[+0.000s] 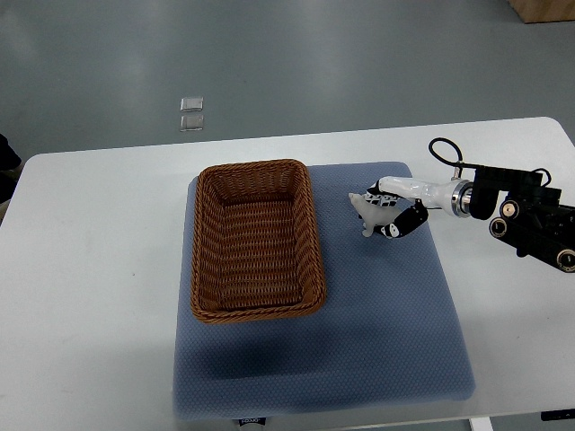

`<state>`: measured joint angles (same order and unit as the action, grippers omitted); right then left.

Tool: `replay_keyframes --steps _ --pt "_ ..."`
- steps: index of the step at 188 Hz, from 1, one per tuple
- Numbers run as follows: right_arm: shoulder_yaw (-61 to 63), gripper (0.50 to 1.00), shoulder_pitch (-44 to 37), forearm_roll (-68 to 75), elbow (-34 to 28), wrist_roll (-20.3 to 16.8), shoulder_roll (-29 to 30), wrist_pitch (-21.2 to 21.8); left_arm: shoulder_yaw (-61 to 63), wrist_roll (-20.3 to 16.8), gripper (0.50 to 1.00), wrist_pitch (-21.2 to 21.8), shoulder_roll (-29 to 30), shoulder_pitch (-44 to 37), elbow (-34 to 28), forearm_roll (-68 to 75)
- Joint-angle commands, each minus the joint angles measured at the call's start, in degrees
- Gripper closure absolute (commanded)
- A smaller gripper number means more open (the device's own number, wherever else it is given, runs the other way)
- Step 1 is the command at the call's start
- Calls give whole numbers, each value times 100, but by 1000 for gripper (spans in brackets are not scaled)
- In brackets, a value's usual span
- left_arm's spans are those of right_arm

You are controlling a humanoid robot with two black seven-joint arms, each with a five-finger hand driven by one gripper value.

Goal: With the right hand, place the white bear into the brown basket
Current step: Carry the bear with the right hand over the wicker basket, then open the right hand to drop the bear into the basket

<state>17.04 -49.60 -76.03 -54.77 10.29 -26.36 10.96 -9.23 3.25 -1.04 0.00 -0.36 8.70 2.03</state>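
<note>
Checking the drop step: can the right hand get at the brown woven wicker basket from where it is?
Probably yes: the right hand, closed on the small white bear, sits beside the brown woven wicker basket, with only bare blue mat between.

A white table [90, 269] is filling most of the view, and a blue-grey mat [377, 350] is lying flat on its middle. Beyond the table's far edge, two small clear squares [191, 114] are sitting on the grey floor [314, 63]. A wooden corner [544, 9] is showing past the table's far right.
</note>
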Motion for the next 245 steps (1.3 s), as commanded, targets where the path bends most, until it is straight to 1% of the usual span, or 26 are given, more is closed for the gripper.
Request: replay_keyframes --steps 1,39,60,90,97,110,121,140,149,185,206,245 --pt "1 1000 -15 0 1 -1 -10 -6 9 0 500 -1 0 0 0 -1" --pt "10 1000 -41 9 -52 26 -97 3 0 0 500 -1 0 0 0 -1" --pt "10 1000 -322 27 -192 52 -264 3 9 0 500 -1 0 0 0 8" --pt "1 1000 -973 62 -825 96 -616 126 0 0 500 -1 0 0 0 -1" --pt "1 1000 -1104 62 -966 131 -660 205 0 0 500 -1 0 0 0 -1" --pt "1 1000 -1350 53 -1247 245 -695 494 0 0 500 -1 0 0 0 -1" --pt "1 1000 -1465 53 -1440 263 -686 600 0 0 500 -1 0 0 0 -1" --pt "-8 1000 -1570 27 -1687 333 -581 723 0 0 500 -1 0 0 0 -1" --pt "-52 1000 -1588 27 -1748 412 -432 785 0 0 500 -1 0 0 0 -1" --pt "-421 1000 -1641 -114 -1748 562 192 785 0 0 500 -1 0 0 0 -1" --pt "-606 1000 -1632 -246 -1704 579 491 750 0 0 500 -1 0 0 0 8" --pt "-738 1000 -1562 -439 -1537 579 773 732 9 0 500 -1 0 0 0 -1"
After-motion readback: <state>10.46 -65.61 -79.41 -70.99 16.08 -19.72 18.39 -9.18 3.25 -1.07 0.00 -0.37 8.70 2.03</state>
